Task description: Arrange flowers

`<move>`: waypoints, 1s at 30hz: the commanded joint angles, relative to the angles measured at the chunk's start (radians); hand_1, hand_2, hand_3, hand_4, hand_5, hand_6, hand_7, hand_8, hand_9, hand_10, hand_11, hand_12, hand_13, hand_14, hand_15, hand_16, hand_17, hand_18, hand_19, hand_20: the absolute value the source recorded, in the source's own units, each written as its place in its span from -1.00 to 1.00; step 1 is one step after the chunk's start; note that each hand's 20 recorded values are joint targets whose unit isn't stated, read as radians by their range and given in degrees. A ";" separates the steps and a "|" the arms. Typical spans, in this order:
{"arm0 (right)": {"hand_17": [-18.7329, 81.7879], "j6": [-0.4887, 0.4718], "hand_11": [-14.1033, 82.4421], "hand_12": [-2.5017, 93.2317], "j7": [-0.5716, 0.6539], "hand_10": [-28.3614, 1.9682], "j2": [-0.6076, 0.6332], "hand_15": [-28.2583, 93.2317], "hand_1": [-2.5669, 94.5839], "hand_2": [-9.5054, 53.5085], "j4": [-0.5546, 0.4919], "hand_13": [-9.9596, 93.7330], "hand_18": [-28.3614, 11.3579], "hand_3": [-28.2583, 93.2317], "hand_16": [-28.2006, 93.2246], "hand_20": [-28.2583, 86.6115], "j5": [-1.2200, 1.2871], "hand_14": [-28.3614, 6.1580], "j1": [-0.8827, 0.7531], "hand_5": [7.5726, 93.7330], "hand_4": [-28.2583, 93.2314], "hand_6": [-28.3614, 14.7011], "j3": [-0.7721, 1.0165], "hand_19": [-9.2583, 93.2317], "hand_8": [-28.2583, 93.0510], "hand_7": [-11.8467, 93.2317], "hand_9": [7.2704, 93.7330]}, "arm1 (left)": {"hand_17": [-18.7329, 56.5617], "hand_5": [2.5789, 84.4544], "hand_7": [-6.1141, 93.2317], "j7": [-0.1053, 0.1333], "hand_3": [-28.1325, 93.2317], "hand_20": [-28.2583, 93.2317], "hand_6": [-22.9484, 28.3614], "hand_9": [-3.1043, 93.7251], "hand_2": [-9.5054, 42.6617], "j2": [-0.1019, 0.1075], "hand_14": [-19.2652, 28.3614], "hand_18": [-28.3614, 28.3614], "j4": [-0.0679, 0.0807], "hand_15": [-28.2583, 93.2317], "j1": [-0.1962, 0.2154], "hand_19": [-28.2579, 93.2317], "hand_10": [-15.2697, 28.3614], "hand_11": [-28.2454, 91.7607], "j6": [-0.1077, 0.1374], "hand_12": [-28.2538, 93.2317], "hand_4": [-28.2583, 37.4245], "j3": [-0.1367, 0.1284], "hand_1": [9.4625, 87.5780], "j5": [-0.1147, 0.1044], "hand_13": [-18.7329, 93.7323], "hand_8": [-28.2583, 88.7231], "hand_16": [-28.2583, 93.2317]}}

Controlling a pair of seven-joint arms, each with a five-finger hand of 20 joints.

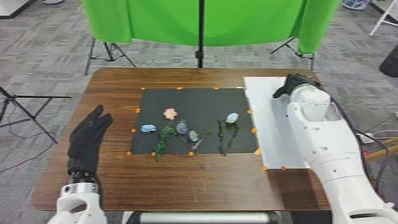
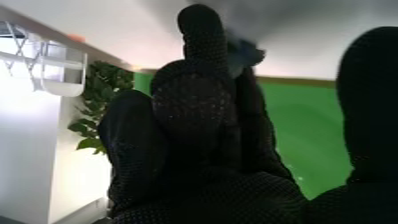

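The fingers of the right hand (image 1: pixel 291 85) are curled nearly closed; a bluish thing (image 2: pixel 244 52) shows by their tips, perhaps a bloom, but I cannot tell whether they touch it. That hand is over the far right corner of the white sheet (image 1: pixel 274 130). On the black mat (image 1: pixel 197 100) beside it, the white flower (image 1: pixel 232 118) lies toward the right edge, the blue flower (image 1: pixel 148 128) by the left edge, the pink flower (image 1: pixel 171 114) farther in. The left hand (image 1: pixel 85 137), fingers straight, is near the table's left edge. Placing on the sheet seems in hand; next calls for a clean release, then another stem.
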 commanded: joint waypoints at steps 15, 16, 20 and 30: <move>0.70 0.336 -0.51 -0.10 0.067 0.19 0.059 0.38 0.57 -0.99 -0.062 0.94 0.12 0.19 0.03 0.27 0.242 0.55 -0.172 0.60 -0.71 0.14 -0.008 0.95 -0.30 -0.40 0.89 | -0.35 0.00 -0.73 -0.005 0.61 -0.24 0.03 -0.05 -0.92 -0.011 0.41 0.36 0.011 -0.38 0.020 -0.51 0.27 -0.29 -0.019 -0.34 -0.73 0.006 -0.63 0.003 -0.06 -0.61 -0.50; 0.70 0.359 -0.51 -0.10 0.074 0.19 0.090 0.38 0.57 -0.99 -0.108 0.94 0.12 0.20 0.03 0.27 0.300 0.55 -0.183 0.60 -0.71 0.14 -0.033 0.95 -0.30 -0.40 0.89 | -0.35 0.00 -0.73 -0.006 0.61 -0.24 0.03 -0.05 -0.92 -0.010 0.41 0.36 0.011 -0.38 0.020 -0.51 0.27 -0.29 -0.018 -0.34 -0.73 0.005 -0.63 0.003 -0.06 -0.61 -0.50; 0.71 0.370 -0.51 -0.10 0.103 0.18 0.211 0.37 0.56 -1.00 -0.340 0.94 0.13 0.22 0.04 0.28 0.503 0.56 -0.247 0.60 -0.71 0.14 -0.101 0.94 -0.30 -0.39 0.90 | -0.35 0.00 -0.73 -0.013 0.60 -0.24 0.03 -0.05 -0.91 -0.004 0.41 0.36 0.010 -0.38 0.019 -0.51 0.27 -0.29 -0.014 -0.34 -0.73 0.002 -0.63 0.002 -0.06 -0.61 -0.50; 0.72 0.262 -0.50 -0.09 0.091 0.18 0.318 0.37 0.52 -1.00 -0.678 0.95 0.13 0.26 0.05 0.29 0.712 0.58 -0.437 0.61 -0.70 0.13 -0.175 0.94 -0.30 -0.38 0.91 | -0.35 0.00 -0.73 -0.022 0.60 -0.24 0.03 -0.05 -0.90 0.001 0.41 0.35 0.010 -0.38 0.013 -0.51 0.27 -0.29 -0.019 -0.34 -0.72 0.005 -0.63 0.008 -0.06 -0.61 -0.50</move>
